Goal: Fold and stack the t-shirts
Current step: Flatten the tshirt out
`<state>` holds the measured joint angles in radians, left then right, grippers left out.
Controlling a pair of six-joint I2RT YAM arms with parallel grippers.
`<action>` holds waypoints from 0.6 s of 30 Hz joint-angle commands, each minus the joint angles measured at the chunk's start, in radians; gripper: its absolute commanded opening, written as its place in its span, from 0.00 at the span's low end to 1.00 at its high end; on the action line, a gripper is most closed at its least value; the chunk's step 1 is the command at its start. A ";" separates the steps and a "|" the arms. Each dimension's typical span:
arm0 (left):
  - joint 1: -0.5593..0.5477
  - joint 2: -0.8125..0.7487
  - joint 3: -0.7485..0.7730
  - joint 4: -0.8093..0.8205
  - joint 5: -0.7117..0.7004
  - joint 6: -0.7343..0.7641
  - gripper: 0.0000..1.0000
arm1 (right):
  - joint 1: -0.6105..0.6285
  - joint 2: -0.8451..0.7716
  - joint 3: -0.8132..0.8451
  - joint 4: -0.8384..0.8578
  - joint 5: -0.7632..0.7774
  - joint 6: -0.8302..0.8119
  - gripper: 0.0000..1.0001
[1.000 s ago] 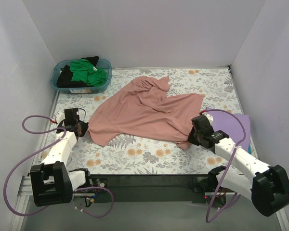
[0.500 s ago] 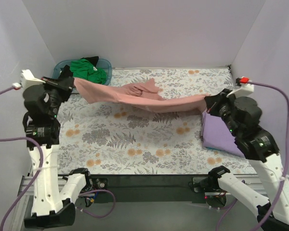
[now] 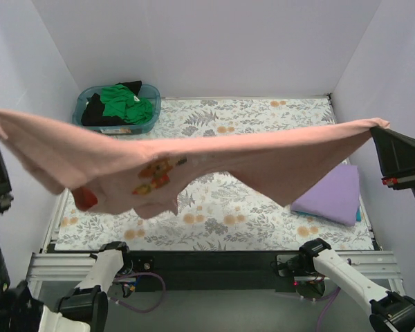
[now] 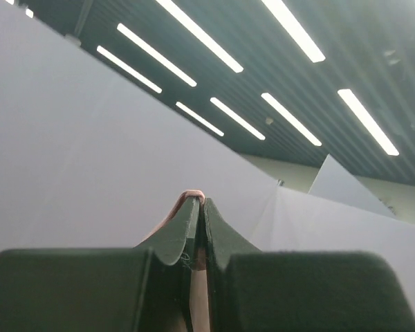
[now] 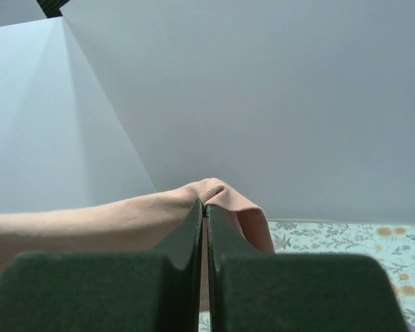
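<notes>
The dusty pink t-shirt point(image 3: 214, 162) hangs stretched high above the table between both arms, sagging in the middle, with a small coloured print on its left part. My left gripper point(image 4: 201, 202) is shut on one pink corner, at the far left edge of the top view. My right gripper point(image 5: 205, 202) is shut on the other corner point(image 5: 225, 194), at the right edge of the top view point(image 3: 377, 126). A folded lavender t-shirt point(image 3: 330, 194) lies at the right of the table. Green point(image 3: 128, 105) and black point(image 3: 93, 111) t-shirts lie in the basket.
The teal plastic basket point(image 3: 149, 121) stands at the back left corner. The floral table cloth point(image 3: 263, 114) covers the table. White walls close in the left, back and right sides. The arm bases point(image 3: 117, 266) sit at the near edge.
Both arms have risen and spread apart, lifting the pink t-shirt off the table and up close to the top camera, stretched wide from edge to edge.
</notes>
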<state>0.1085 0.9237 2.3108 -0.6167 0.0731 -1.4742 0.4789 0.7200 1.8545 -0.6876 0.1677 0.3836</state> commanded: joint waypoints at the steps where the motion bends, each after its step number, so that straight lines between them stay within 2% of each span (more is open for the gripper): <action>1: 0.000 0.012 -0.001 0.001 -0.047 0.014 0.00 | -0.002 0.013 0.051 -0.033 -0.051 -0.035 0.01; 5: 0.000 0.041 -0.040 0.047 -0.012 0.012 0.00 | -0.002 0.036 0.022 -0.032 0.039 -0.054 0.01; 6: 0.000 0.052 -0.091 0.055 -0.013 0.012 0.00 | -0.002 0.047 0.002 -0.029 0.047 -0.055 0.01; 8: 0.002 0.052 -0.227 0.126 -0.007 0.014 0.00 | -0.002 0.073 -0.091 -0.020 0.125 -0.057 0.01; 11: 0.002 0.066 -0.536 0.277 0.033 0.025 0.00 | -0.002 0.113 -0.272 0.055 0.277 -0.066 0.01; 14: 0.000 0.112 -0.810 0.431 0.079 0.025 0.00 | -0.003 0.192 -0.547 0.241 0.441 -0.074 0.01; 15: 0.000 0.136 -0.912 0.504 0.077 0.025 0.00 | -0.011 0.238 -0.587 0.303 0.460 -0.071 0.01; 16: 0.002 0.180 -1.014 0.579 0.071 0.023 0.00 | -0.040 0.296 -0.666 0.368 0.440 -0.063 0.01; 18: 0.000 0.283 -1.137 0.726 0.105 0.026 0.00 | -0.171 0.454 -0.763 0.492 0.255 -0.020 0.01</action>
<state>0.1078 1.1248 1.3373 -0.1585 0.1287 -1.4612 0.4500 1.0145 1.2144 -0.4515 0.5064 0.3302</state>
